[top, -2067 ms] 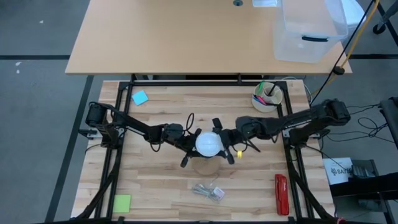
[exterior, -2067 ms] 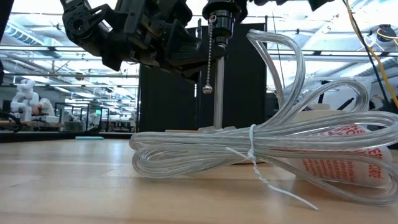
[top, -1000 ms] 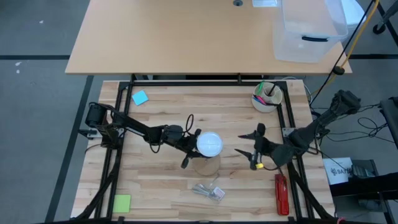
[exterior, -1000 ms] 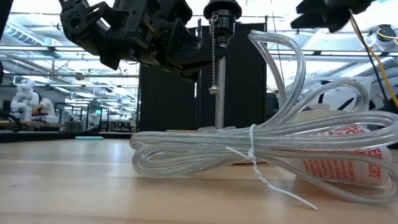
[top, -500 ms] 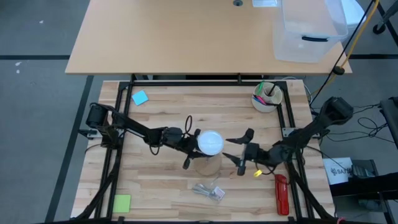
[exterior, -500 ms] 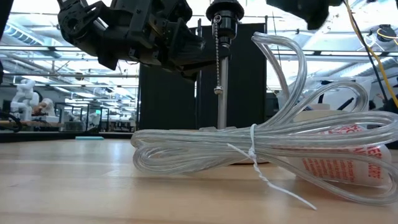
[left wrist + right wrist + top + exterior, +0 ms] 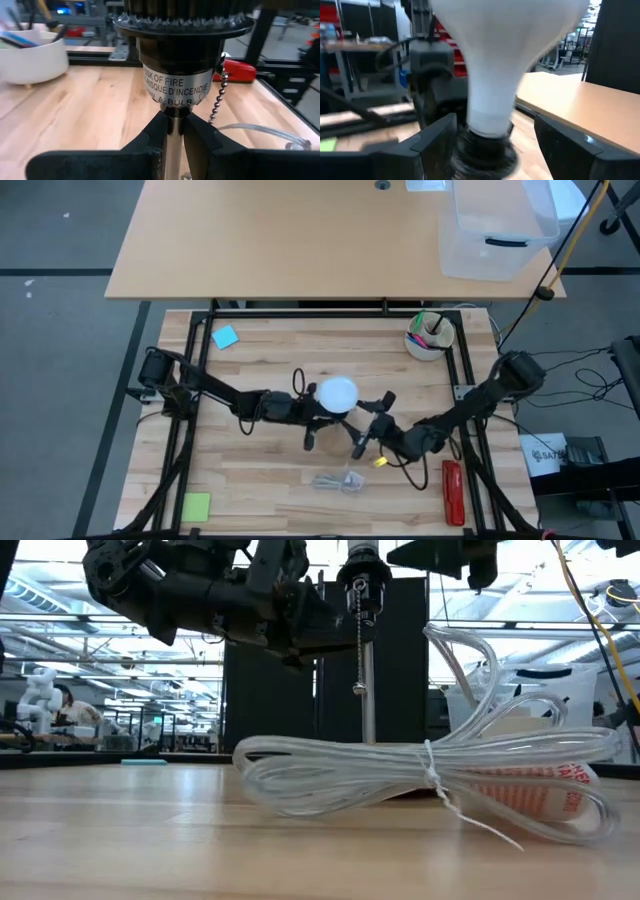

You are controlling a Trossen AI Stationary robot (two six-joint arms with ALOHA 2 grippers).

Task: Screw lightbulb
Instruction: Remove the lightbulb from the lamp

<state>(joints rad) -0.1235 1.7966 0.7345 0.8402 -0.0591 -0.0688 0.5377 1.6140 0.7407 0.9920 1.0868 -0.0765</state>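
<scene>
Left of centre in the high view, the left gripper [image 7: 308, 423] is reaching in from the frame's left edge; in the left wrist view its fingers [image 7: 152, 137] are clamping together on the thin metal stem [image 7: 172, 145] just under the black lamp socket [image 7: 179, 65], steadying the fixture. A beaded pull chain [image 7: 217, 100] is hanging beside the socket

Centre of the high view: the lightbulb [image 7: 338, 392] is sitting upright on top of the socket, globe up. In the right wrist view its tapering neck is entering the socket collar; how deep the threads are seated cannot be told

Right of centre, the right gripper [image 7: 368, 423] is coming in low from the frame's lower right, fingers [image 7: 434, 134] spread apart on either side of the bulb's neck, apparently not touching it

Handling judgement: the bulb is likely light, smooth and slippery, with a brittle shell. Best hold is probably low on the globe or on the neck, fingers squeezing gently and evenly; too much squeeze risks cracking, too little risks slipping during turning

Lower centre of the high view, a coiled clear cord [image 7: 335, 483] is lying on the wooden table [image 7: 250, 470]; a white cup of pens [image 7: 429, 336] is standing at upper right, a red tool [image 7: 452, 491] at lower right
</scene>
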